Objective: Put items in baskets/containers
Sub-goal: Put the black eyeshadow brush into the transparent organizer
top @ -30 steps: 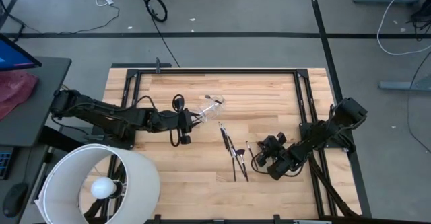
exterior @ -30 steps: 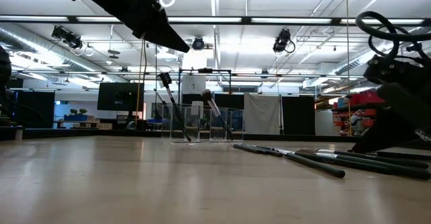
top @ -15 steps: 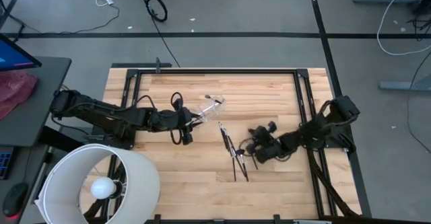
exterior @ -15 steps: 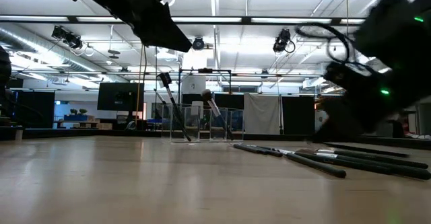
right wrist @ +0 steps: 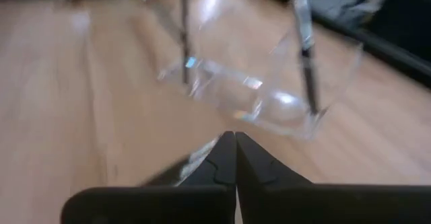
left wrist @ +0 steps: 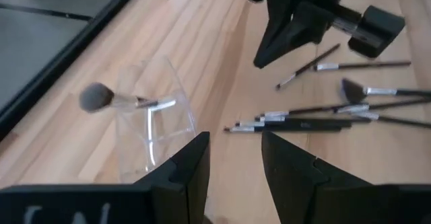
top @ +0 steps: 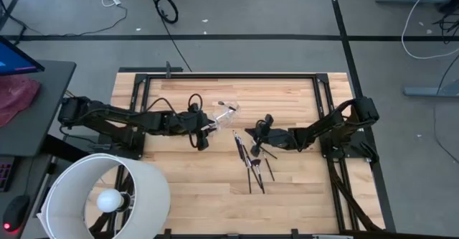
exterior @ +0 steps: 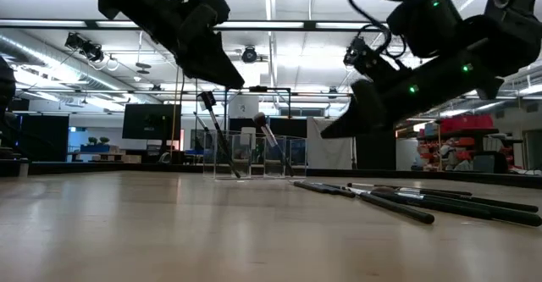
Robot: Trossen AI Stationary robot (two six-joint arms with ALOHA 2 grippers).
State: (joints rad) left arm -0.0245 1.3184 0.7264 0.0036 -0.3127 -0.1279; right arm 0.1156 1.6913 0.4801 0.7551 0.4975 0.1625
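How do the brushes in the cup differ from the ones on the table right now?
The brushes in the cup lean upright inside the clear cup; the brushes on the table lie flat, bunched together. The cup shows only two; the table group is larger. All have slim dark handles.

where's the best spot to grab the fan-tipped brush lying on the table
Probably at mid-handle, coming straight down from above. The fan-tipped brush lies flat on the table among the other brushes, so its thin handle gives opposing sides only across its width; set the pincer fingers crosswise to it, away from the bristles and neighbouring handles.
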